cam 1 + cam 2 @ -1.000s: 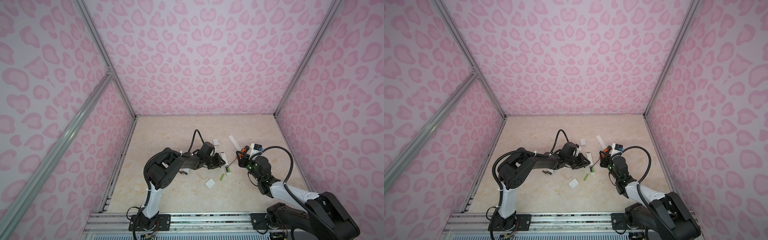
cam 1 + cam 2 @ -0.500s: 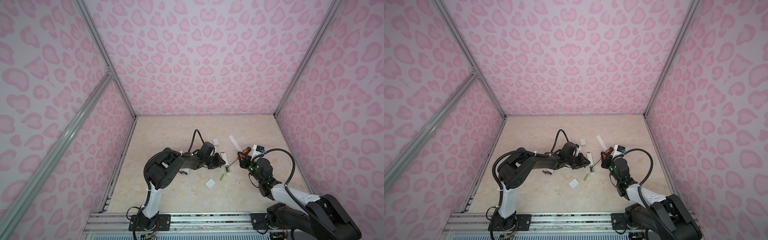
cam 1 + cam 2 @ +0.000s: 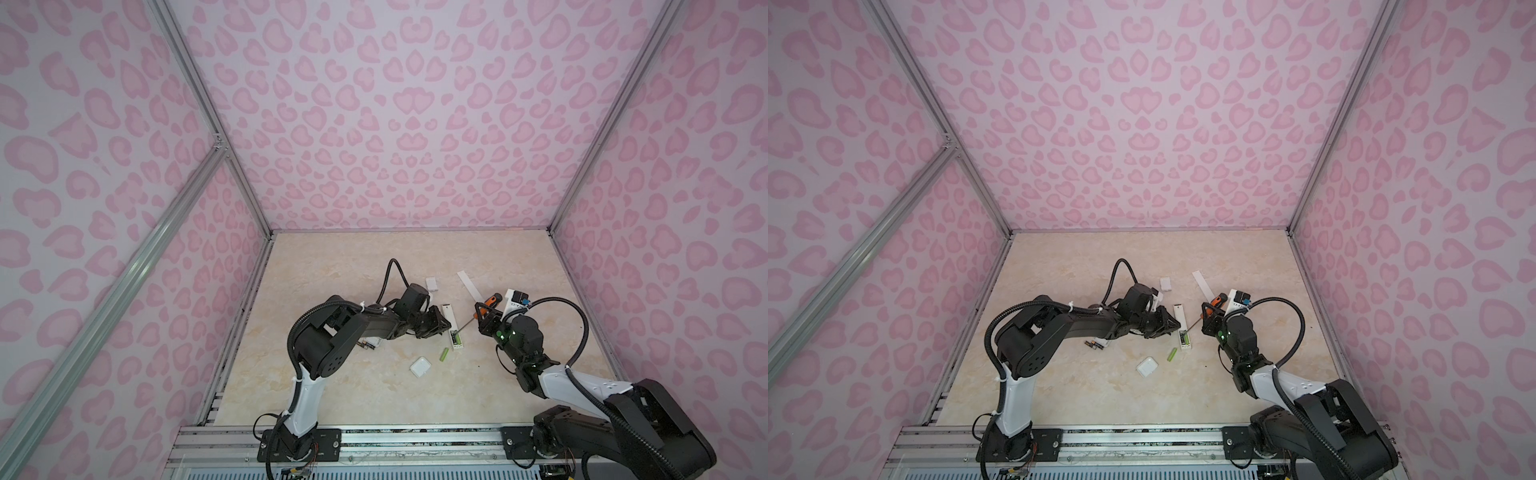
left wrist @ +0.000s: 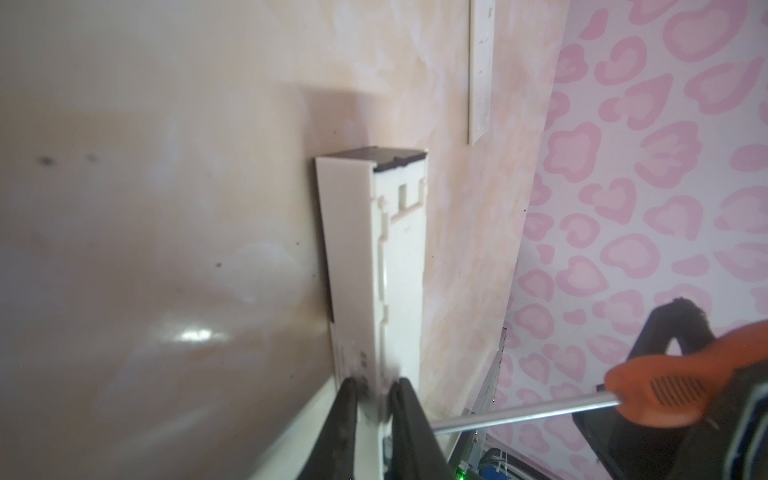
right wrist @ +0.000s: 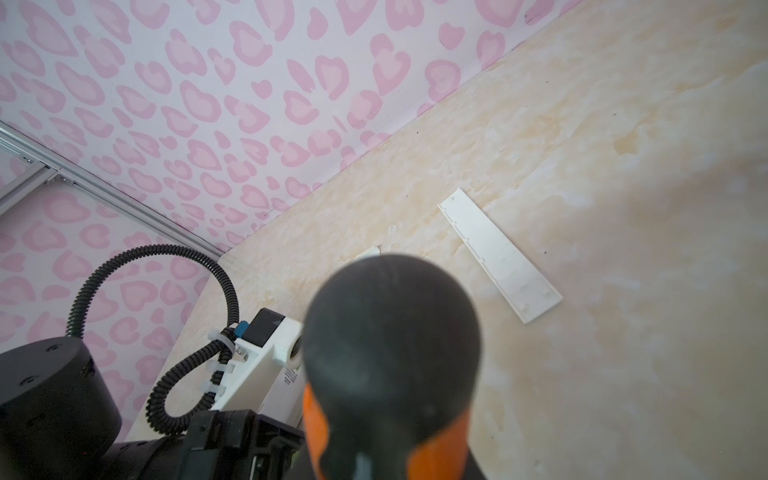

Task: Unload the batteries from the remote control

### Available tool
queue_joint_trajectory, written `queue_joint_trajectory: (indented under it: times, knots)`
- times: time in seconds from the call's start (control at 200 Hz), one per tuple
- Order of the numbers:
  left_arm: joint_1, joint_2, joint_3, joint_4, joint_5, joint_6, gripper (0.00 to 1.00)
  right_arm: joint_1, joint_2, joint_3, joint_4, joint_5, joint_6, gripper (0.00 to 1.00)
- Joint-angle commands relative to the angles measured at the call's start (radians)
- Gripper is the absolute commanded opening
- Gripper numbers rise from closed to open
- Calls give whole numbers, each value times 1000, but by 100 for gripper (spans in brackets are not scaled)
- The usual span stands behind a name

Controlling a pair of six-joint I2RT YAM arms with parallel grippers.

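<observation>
The white remote control (image 3: 450,322) lies on the table, its open compartment showing a lime-green battery (image 3: 457,340). My left gripper (image 3: 436,325) is shut on the remote's long edge; in the left wrist view its dark fingers (image 4: 409,419) pinch the remote (image 4: 374,257). My right gripper (image 3: 484,315) is shut on the orange-handled screwdriver (image 3: 489,300), whose metal shaft (image 4: 519,415) reaches to the compartment. The screwdriver's handle (image 5: 390,353) hides the right jaws in the right wrist view. A loose green battery (image 3: 444,354) lies just in front of the remote. Two dark batteries (image 3: 365,344) lie by the left arm.
A long white cover (image 3: 468,284) lies behind the screwdriver, a small white cover (image 3: 432,284) behind the left wrist, and a square white cover (image 3: 420,367) near the loose battery. Pink patterned walls enclose the table on three sides.
My right wrist has shifted slightly to the right and nearer, with the screwdriver staying at the remote. The left arm has held still on the remote.
</observation>
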Motion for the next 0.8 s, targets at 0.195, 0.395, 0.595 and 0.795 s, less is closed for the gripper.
queue_joint_trajectory:
  times: [0.195,0.395,0.595,0.795]
  knots:
    - [1,-1,-11,8,-11,12,19,-1,40,3,92,-5,27,0]
    - [3,-3,-4,4,-9,17,19,-2,36,-9,101,-6,21,0]
    - [8,-6,-4,1,-10,22,19,-1,1,-24,90,20,22,0]
    - [12,-10,-5,-2,-10,26,19,-1,-30,-17,54,18,14,0]
